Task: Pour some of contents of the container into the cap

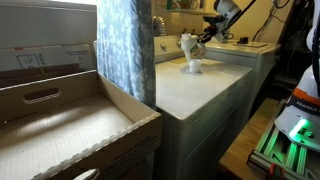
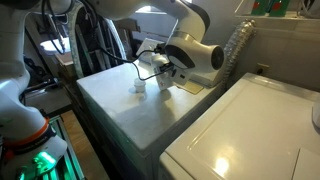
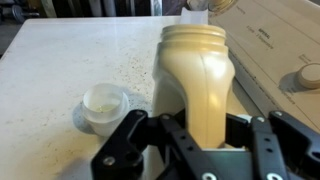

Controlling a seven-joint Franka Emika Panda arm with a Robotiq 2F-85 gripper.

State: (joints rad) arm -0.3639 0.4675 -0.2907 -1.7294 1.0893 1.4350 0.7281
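Note:
In the wrist view the container (image 3: 195, 75), a cream-white plastic bottle, stands between my jaws, and my gripper (image 3: 193, 120) is shut on its handle. The cap (image 3: 105, 105), a small white round cup, sits on the white speckled top to the bottle's left, open side up. In an exterior view the container (image 1: 188, 44) hangs tilted just above the cap (image 1: 195, 67), with the gripper (image 1: 204, 41) behind it. From the opposite side the cap (image 2: 139, 87) stands left of the gripper (image 2: 163, 70). No label shows in the wrist view.
The white appliance top (image 1: 210, 95) ends in a drop at its front and side edges. A blue patterned curtain (image 1: 125, 50) and an open cardboard box (image 1: 60, 125) stand beside it. A second white appliance (image 2: 250, 135) adjoins. Another object (image 3: 197, 4) stands at the far edge.

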